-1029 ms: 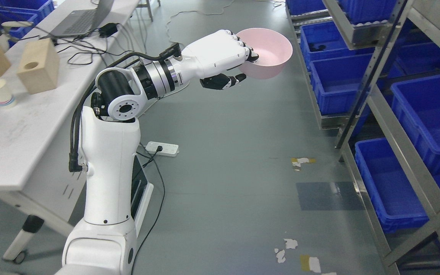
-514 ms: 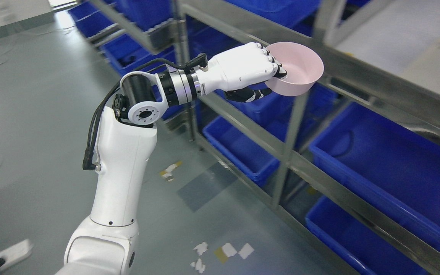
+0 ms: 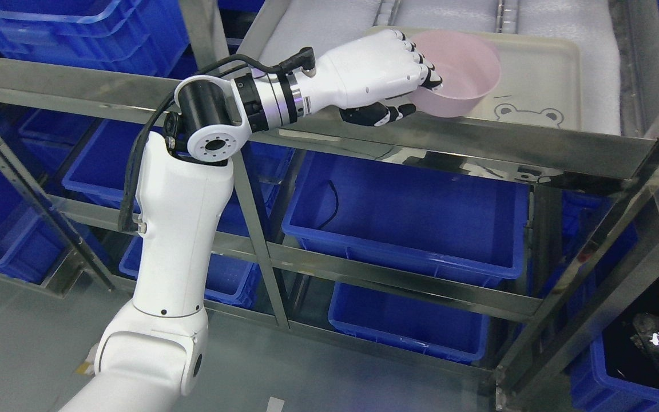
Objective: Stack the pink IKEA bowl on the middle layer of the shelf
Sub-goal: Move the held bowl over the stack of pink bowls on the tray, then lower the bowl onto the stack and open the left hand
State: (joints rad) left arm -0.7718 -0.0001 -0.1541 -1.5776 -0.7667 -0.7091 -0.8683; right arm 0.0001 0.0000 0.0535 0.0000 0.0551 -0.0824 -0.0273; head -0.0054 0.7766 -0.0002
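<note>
- The left hand (image 3: pixel 389 77) grips the rim of the pink bowl (image 3: pixel 467 71) with curled fingers.
- The bowl is above a cream tray (image 3: pixel 541 80) on the metal shelf (image 3: pixel 478 143).
- The tray shows a bear face, with no words.
- Blue bins (image 3: pixel 409 223) sit below.

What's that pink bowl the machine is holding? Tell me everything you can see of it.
The pale pink round bowl looks like smooth matte plastic, with straight, slightly flaring walls and nothing inside. The white left hand grips its near rim, fingers over the edge and thumb beneath. It is upright, tipped a little, over the cream tray with a bear face on the steel shelf. Whether it touches the tray is unclear.
</note>
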